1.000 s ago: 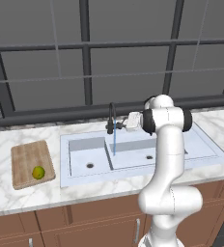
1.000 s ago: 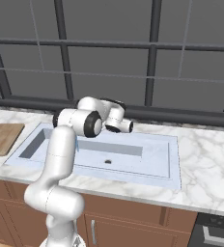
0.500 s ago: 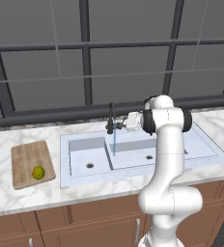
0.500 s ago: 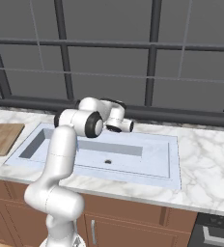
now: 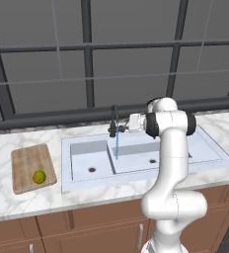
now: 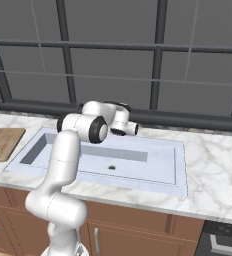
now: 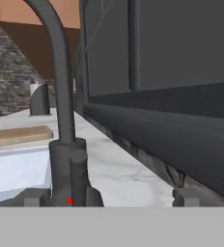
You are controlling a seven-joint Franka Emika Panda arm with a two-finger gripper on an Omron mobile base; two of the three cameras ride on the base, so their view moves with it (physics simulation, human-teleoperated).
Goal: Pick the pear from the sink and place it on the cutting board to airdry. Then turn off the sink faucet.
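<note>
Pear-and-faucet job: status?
Done: the pear lies on the cutting board, left of the sink. In hand: the gripper is at the base of the sink faucet, fingers open; in the hand view the faucet body stands beside one fingertip. Left: shutting off the water, since a blue stream runs from the spout into the basin.

Even, flat light — soft rendered blur
</note>
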